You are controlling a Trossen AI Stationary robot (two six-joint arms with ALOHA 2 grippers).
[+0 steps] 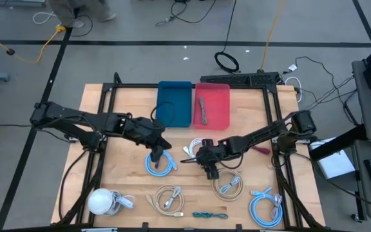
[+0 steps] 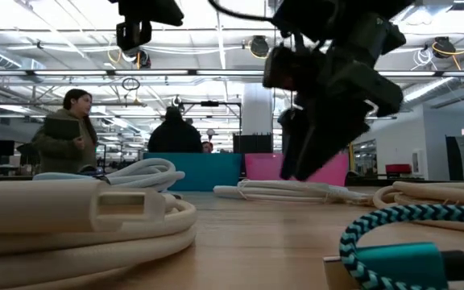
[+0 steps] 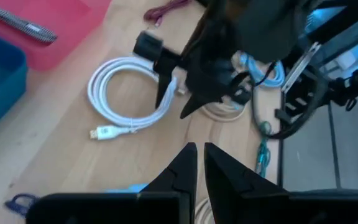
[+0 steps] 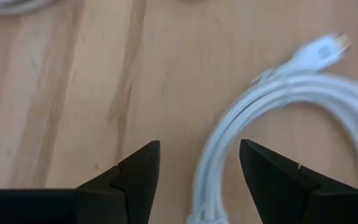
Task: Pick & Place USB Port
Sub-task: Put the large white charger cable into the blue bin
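Several coiled USB cables lie flat on the wooden table. My right gripper (image 1: 204, 158) (image 4: 199, 163) is open and points down over the white coil (image 1: 201, 144) (image 4: 291, 106). Its fingers stand on either side of the coil's strands, which pass between them, and I see no touch. My left gripper (image 1: 157, 147) (image 3: 198, 163) is shut and empty, hovering above the light blue coil (image 1: 160, 163). The blue bin (image 1: 174, 103) and the red bin (image 1: 212, 104) stand side by side at the table's far edge. A grey item lies in the red bin.
Two beige coils (image 1: 227, 185) (image 1: 168, 197), another blue coil (image 1: 266, 207), a thin teal cable (image 1: 210, 214) and a white round object (image 1: 102, 201) lie toward the near edge. A red cable (image 1: 260, 149) lies right of the white coil. People stand in the room behind.
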